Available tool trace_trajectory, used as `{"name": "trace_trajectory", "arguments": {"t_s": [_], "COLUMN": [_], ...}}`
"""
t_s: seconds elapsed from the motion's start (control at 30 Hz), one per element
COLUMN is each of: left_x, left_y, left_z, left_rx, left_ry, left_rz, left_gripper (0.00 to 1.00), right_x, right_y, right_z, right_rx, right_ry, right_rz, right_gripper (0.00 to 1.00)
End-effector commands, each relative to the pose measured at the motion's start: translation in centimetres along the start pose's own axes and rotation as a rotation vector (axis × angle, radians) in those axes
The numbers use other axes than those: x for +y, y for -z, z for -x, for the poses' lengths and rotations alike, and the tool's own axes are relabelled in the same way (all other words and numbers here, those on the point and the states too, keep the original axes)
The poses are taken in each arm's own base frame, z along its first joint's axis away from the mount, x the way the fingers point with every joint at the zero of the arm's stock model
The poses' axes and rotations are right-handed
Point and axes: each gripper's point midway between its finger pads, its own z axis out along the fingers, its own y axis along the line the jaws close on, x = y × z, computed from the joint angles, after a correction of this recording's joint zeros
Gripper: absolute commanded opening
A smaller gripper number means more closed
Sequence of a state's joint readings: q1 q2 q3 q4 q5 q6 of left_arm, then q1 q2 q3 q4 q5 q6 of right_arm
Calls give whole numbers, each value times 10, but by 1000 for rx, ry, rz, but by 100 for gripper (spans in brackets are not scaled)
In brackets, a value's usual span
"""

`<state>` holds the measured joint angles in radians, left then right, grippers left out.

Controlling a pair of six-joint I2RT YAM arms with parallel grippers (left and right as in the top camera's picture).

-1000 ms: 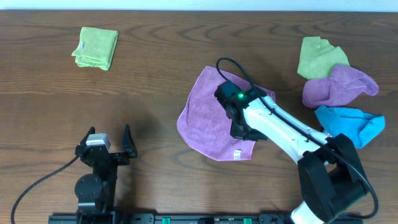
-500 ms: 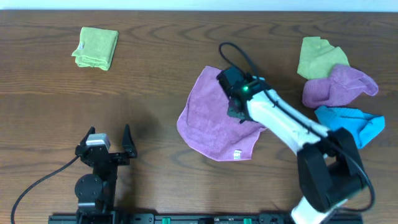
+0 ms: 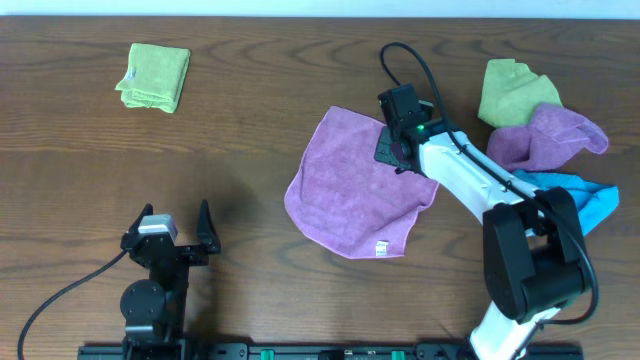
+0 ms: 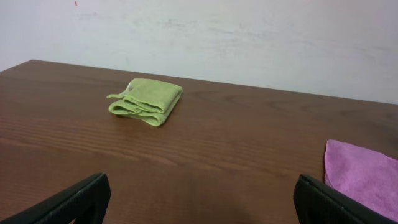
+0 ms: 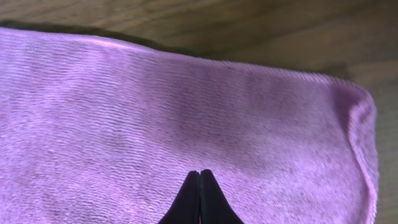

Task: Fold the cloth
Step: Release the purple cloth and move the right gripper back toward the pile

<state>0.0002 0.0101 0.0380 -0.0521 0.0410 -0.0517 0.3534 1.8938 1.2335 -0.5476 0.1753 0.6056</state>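
The cloth (image 3: 345, 190) lies spread flat on the wooden table, pinkish-purple, with a small white tag (image 3: 381, 248) at its near corner. My right gripper (image 3: 392, 152) is over the cloth's far right part, its black fingers pressed together. In the right wrist view the shut tips (image 5: 199, 174) rest on or just above the cloth (image 5: 186, 112), with nothing pinched between them; the cloth's far edge and a rounded corner show beyond. My left gripper (image 3: 176, 210) stands open at the near left, apart from the cloth. Its wrist view (image 4: 199, 199) shows the cloth's edge (image 4: 364, 174) at the right.
A folded lime-green cloth (image 3: 153, 75) (image 4: 147, 99) lies at the far left. At the far right, close to the right arm, sit a crumpled lime-green cloth (image 3: 510, 90), a violet cloth (image 3: 545, 138) and a blue cloth (image 3: 570, 200).
The shut right gripper has slid over the cloth from its near middle to its far right part. The cloth's right side now lies flatter. The left arm has not moved.
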Motion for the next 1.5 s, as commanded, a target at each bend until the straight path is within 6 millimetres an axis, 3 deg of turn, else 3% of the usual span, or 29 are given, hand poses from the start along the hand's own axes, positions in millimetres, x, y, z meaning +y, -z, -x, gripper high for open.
{"name": "trace_trajectory", "arguments": {"t_s": [0.0, 0.43, 0.53, 0.87, 1.07, 1.3, 1.47], "left_x": [8, 8, 8, 8, 8, 8, 8], "left_y": [-2, -2, -2, -2, -2, -2, -2], "left_z": [-20, -20, -20, -20, -20, -20, -20], "left_rx": [48, 48, 48, 48, 48, 48, 48], "left_ry": [-7, -7, -7, -7, -7, -7, -7], "left_rz": [38, 38, 38, 38, 38, 38, 38], "left_gripper": [95, 95, 95, 96, 95, 95, 95], "right_x": [-7, -91, -92, -62, -69, -65, -92], "right_y": [-6, -14, -16, -18, -41, -42, -40], "right_z": [1, 30, 30, 25, 11, 12, 20], "right_rx": [8, 23, 46, 60, 122, 110, 82], "right_ry": [76, 112, 124, 261, 279, 274, 284], "right_rz": [-22, -166, -118, 22, 0, 5, -157], "right_gripper": [2, 2, 2, 2, 2, 2, 2]}}
